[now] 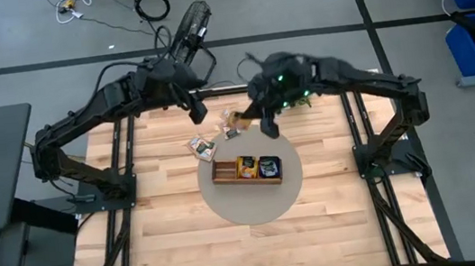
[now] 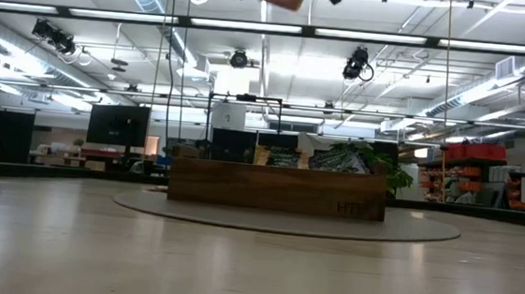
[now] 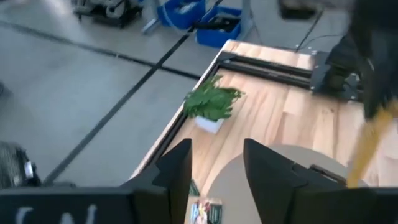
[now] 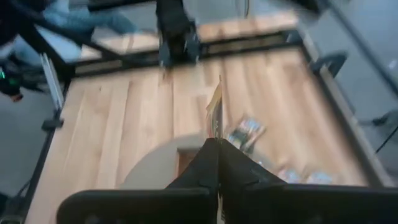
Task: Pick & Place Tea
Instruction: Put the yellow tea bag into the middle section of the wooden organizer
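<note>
The right gripper [image 4: 217, 146] is pinching a small flat tan-and-yellow tea packet [image 4: 215, 111] by its lower edge, fingers fully closed, holding it above the table's far side. The packet is standing edge-on, its long axis running straight out from the fingertips. The long brown wooden three-compartment tray [image 1: 246, 169] is lying just below and nearer the front on the round grey mat [image 1: 247, 206], its length running left to right, so I judge the drop needs a short carry forward. The left gripper [image 3: 214, 171] is hanging beside, fingers parted and empty, over the loose packets [image 1: 202, 146] on the table.
</note>
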{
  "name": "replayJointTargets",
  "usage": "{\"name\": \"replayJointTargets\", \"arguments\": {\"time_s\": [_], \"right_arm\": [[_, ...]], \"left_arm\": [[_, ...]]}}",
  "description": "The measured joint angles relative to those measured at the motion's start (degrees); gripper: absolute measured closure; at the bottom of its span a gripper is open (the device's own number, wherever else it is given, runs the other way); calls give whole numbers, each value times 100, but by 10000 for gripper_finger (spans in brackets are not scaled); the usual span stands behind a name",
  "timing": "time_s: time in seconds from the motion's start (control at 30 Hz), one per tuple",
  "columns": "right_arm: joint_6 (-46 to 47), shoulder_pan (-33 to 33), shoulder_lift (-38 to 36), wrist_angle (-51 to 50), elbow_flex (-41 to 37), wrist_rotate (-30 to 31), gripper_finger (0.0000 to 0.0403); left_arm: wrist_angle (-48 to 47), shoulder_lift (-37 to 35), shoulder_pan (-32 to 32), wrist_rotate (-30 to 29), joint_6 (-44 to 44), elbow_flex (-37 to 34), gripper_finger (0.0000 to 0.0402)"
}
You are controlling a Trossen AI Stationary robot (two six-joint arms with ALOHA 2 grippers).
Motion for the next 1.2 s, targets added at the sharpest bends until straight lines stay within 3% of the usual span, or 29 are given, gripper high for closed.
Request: {"name": "replayJointTargets", "arguments": {"time_s": [0.4,0.63,0.83,1.2], "right_arm": [[775,658,9,1651,-2426,88,403],[1014,773,9,2212,-3233,505,403],[1434,790,343,2341,-3307,508,403],[1216,945,791,1997,-3160,1052,403]], "left_arm": [[-425,2,177,21,-100,-2,230],[-510,2,170,274,-102,-2,229],[-505,10,177,288,-93,-2,229],[-705,22,177,288,-52,-7,229]]}}
